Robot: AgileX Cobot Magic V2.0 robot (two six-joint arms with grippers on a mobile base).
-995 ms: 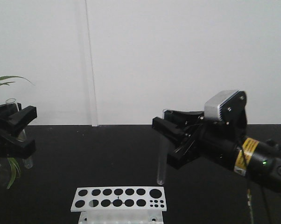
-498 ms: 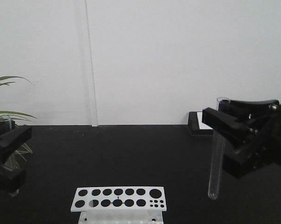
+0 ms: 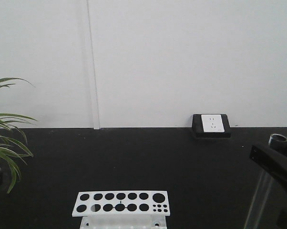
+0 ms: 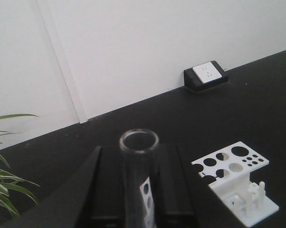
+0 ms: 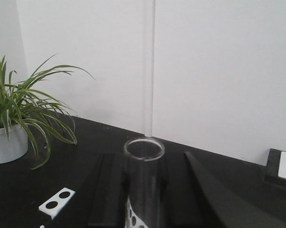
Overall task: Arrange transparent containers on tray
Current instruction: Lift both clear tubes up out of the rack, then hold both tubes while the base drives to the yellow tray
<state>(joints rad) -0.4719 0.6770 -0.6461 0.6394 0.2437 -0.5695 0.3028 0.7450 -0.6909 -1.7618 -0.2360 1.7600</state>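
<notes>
While both arms are loaded, no tube is seen set down.

- Left pincer (image 4: 135, 149): clamped on the left-hand tube (image 4: 139, 190). The tube is upright with its open rim up and a finger close on each side.
- Right pincer (image 5: 145, 156): gripping the right-hand tube (image 5: 144, 190) the same way, upright and rim up. The front view catches this pair at the right edge of the surface (image 3: 134, 162). The tube's lower end runs out of frame, so I cannot tell whether it touches down.
- Rack (image 3: 121, 202): white with round holes, at the middle of the near edge. Every hole that shows is empty.
- Tray: not in any view, so how many tubes lie on it cannot be told.
- Other things: a plant (image 3: 5, 143) at the left edge and a socket box (image 3: 210, 124) at the far edge, toward the right.

Progress, as a judgement: pick-up looks done for these two tubes, and the rack looks cleared. Still to do are the carry to the tray, tipping each tube flat, and release. With round glass on a shallow tray, I expect the tubes to roll unless laid along the rim or against each other.
</notes>
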